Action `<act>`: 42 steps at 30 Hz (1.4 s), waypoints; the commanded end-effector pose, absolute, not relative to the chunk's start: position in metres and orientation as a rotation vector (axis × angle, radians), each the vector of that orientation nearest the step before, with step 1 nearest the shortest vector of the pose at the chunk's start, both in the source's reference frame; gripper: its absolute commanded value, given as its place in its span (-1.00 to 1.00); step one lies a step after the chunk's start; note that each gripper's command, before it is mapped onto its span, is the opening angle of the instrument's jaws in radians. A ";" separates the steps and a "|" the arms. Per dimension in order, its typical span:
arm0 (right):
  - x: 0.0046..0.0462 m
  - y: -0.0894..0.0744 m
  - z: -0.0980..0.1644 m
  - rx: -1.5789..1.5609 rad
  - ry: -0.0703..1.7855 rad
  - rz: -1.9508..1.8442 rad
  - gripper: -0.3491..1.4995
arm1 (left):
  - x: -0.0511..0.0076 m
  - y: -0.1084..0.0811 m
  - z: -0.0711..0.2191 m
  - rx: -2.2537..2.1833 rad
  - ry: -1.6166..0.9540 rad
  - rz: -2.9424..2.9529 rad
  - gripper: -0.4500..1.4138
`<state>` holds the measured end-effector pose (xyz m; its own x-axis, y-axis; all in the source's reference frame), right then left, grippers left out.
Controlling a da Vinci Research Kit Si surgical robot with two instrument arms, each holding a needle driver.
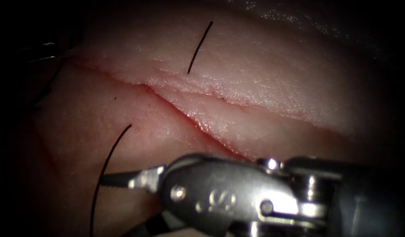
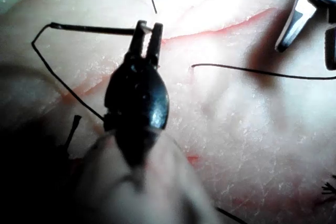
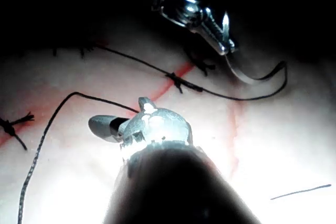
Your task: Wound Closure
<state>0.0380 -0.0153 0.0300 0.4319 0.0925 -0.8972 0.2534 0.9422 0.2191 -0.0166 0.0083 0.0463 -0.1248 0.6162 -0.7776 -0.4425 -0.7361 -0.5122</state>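
L gripper (image 2: 147,29) pinches the needle (image 3: 257,77) near its tip, clear of the tissue (image 1: 264,87); R gripper (image 1: 123,179) looks slightly spread, empty, thread (image 1: 106,169) just beside; stitch mid-way, I'd say; next calls for grasping the short thread end with R, to tie.

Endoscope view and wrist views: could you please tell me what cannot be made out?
Needle, outside the tissue: tip hidden within the left claw gripping it, right wrist view.
Thread: cut off by endoscope view's bottom edge.
Right tool: whether it holds thread; they overlap there.
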 end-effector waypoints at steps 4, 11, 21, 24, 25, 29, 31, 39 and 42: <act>0.0358 -0.014 0.031 0.310 1.068 -0.109 0.96 | -0.0172 0.008 0.047 -1.439 -0.200 1.922 -1.00; 0.0344 -0.011 0.033 0.218 1.021 0.103 0.53 | -0.0176 0.008 0.047 -1.437 -0.188 1.925 -1.00; 0.0325 -0.006 0.040 0.258 1.094 0.867 0.45 | -0.0178 0.008 0.047 -1.436 -0.185 1.924 -1.00; 0.0319 -0.005 0.043 0.260 1.090 0.982 0.62 | -0.0178 0.008 0.047 -1.436 -0.185 1.924 -1.00; 0.0316 -0.005 0.044 0.261 1.081 1.055 0.69 | -0.0178 0.008 0.047 -1.436 -0.185 1.924 -1.00; 0.0313 -0.006 0.047 0.286 1.077 1.136 0.67 | -0.0179 0.008 0.047 -1.436 -0.183 1.924 -1.00; 0.0314 -0.006 0.048 0.299 1.081 1.171 0.67 | -0.0179 0.008 0.047 -1.436 -0.183 1.924 -1.00; 0.0334 -0.005 0.050 0.303 1.089 1.205 0.62 | -0.0180 0.008 0.048 -1.436 -0.181 1.924 -1.00; 0.0345 -0.005 0.050 0.302 1.088 1.204 0.62 | -0.0180 0.008 0.048 -1.436 -0.181 1.924 -1.00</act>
